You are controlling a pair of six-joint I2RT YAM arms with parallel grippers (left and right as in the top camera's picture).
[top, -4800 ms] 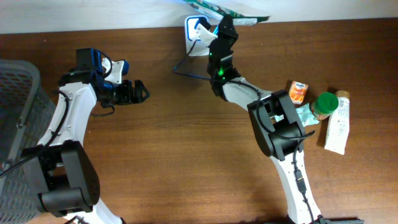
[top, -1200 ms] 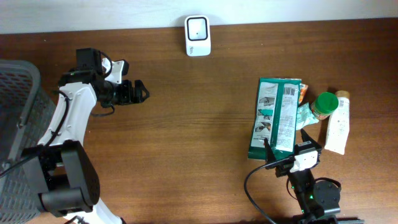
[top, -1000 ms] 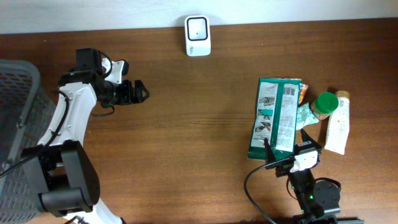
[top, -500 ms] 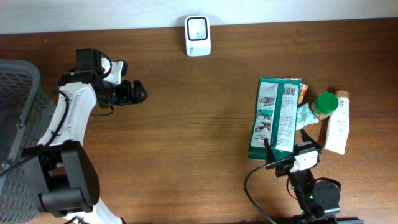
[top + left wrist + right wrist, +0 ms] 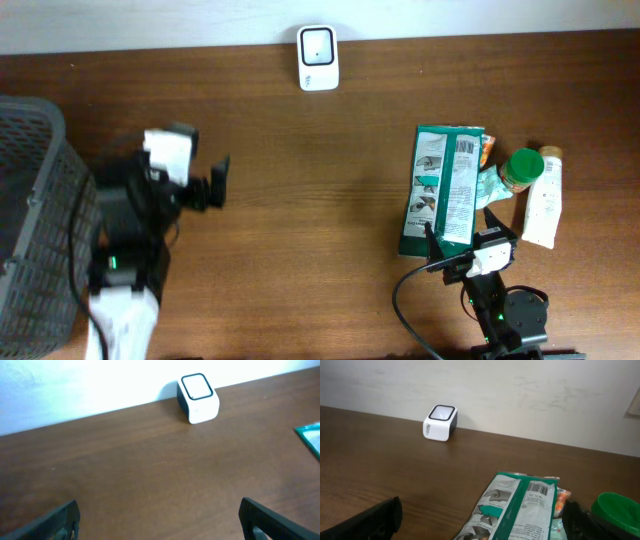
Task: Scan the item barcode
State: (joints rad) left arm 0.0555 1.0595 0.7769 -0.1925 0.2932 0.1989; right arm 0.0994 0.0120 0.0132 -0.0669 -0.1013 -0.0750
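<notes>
The item, a green and white bag with its barcode facing up, lies flat on the table at the right. In the right wrist view the bag lies between my wide-set fingers. My right gripper sits at the bag's near end, open and holding nothing. The white scanner stands at the table's far edge against the wall; both wrist views show the scanner. My left gripper hovers open over bare wood at the left, with its fingertips far apart.
An orange packet, a green-lidded jar, a teal sachet and a white tube lie just right of the bag. A grey mesh basket stands at the table's left edge.
Seconds ago the right arm was up at the scanner; the bag now lies on the table. In the last half second the left arm rose higher above the table.
</notes>
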